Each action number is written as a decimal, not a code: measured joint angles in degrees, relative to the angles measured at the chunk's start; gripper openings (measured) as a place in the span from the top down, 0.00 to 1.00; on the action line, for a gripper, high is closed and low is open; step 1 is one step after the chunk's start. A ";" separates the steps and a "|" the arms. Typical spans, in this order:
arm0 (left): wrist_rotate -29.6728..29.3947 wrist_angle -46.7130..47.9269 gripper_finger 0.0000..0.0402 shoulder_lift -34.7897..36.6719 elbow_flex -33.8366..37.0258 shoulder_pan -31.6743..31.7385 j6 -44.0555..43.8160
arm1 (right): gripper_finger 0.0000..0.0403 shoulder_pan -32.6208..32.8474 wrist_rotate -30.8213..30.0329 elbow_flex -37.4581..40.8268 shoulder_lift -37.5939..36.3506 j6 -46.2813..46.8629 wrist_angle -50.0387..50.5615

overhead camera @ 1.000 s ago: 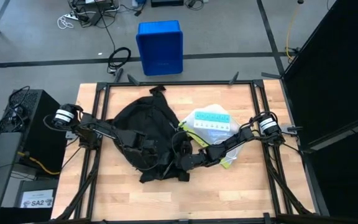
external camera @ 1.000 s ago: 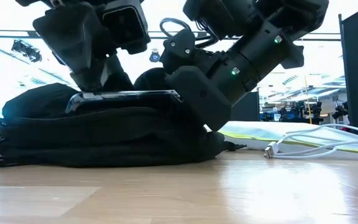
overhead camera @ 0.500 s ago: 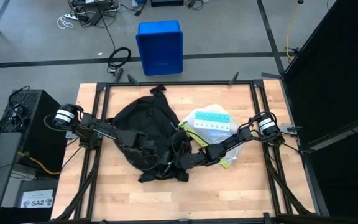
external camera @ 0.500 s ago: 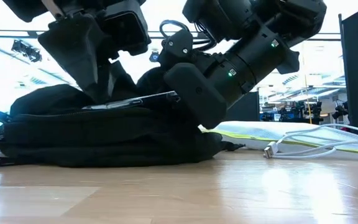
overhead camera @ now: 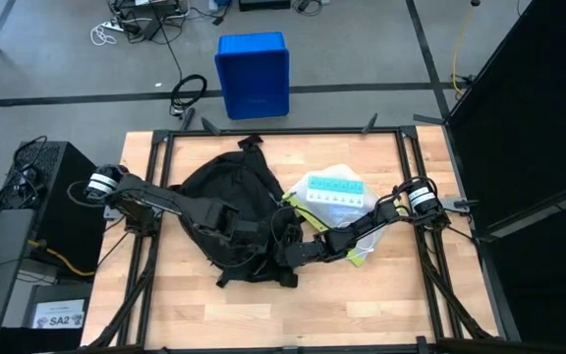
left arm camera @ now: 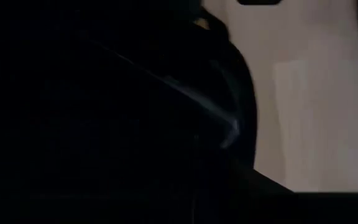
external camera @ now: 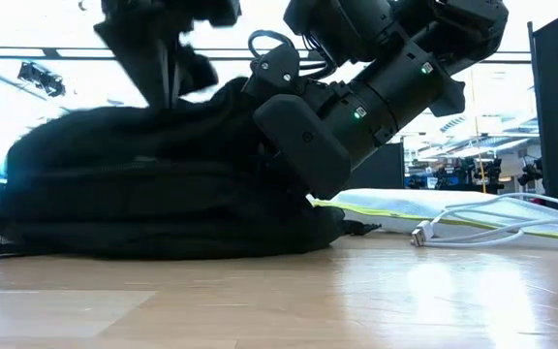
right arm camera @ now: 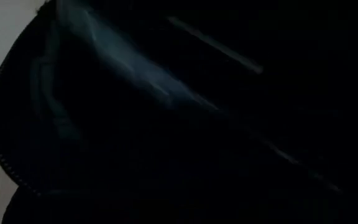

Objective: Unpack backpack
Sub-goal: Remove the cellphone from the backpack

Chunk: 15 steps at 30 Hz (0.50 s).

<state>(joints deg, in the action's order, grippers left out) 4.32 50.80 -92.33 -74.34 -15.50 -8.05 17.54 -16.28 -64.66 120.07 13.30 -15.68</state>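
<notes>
The black backpack (overhead camera: 226, 202) lies flat in the middle of the table, and in the low view it is a dark mound (external camera: 114, 194). My left gripper (overhead camera: 247, 232) reaches in from the table's left and stands over the pack's near half, shut on its top fabric. My right gripper (overhead camera: 281, 254) comes in from the right, low and slanting down, with its front end buried in the pack's near right side (external camera: 277, 165). Both wrist views show mostly dark fabric and a zipper line (left arm camera: 229, 127). My left gripper has the backpack's upper fabric (external camera: 177, 102) from above, fingers pointing steeply down. That fabric rises in a peak to the fingers while the pack's bottom stays on the table. One layer or several, I cannot tell. My right gripper is shut at the pack's near right edge (external camera: 264, 145), slanting down from the table's right. The fabric hides its fingers, so which part it has does not show.
A clear bag with a teal and white box (overhead camera: 334, 190) lies right of the pack, under my right arm. A white cable (external camera: 473, 231) lies on the table at the right of the low view. A blue bin (overhead camera: 253, 74) stands on the floor beyond the far edge.
My left gripper has gone up and tipped to point more steeply down. The backpack's top fabric has risen with it into a taller mound, and its base has stayed on the table. A flat dark thing seen at the pack's top earlier is now hidden behind the fabric.
</notes>
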 joint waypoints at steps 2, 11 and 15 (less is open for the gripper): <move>-4.85 5.35 0.98 0.51 -3.99 -1.51 -0.67 | 0.99 0.02 0.00 0.00 0.00 0.02 0.00; -27.62 16.68 1.00 11.89 -11.81 -12.94 -9.22 | 0.99 0.04 0.00 -0.02 -0.02 0.04 0.00; -42.93 16.72 1.00 18.49 -9.62 -22.45 -16.44 | 1.00 0.06 -0.02 -0.02 -0.02 0.08 -0.02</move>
<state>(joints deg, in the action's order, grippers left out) -38.61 67.52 -73.84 -83.96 -37.95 -24.49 17.61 -16.29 -64.69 120.05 13.39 -15.70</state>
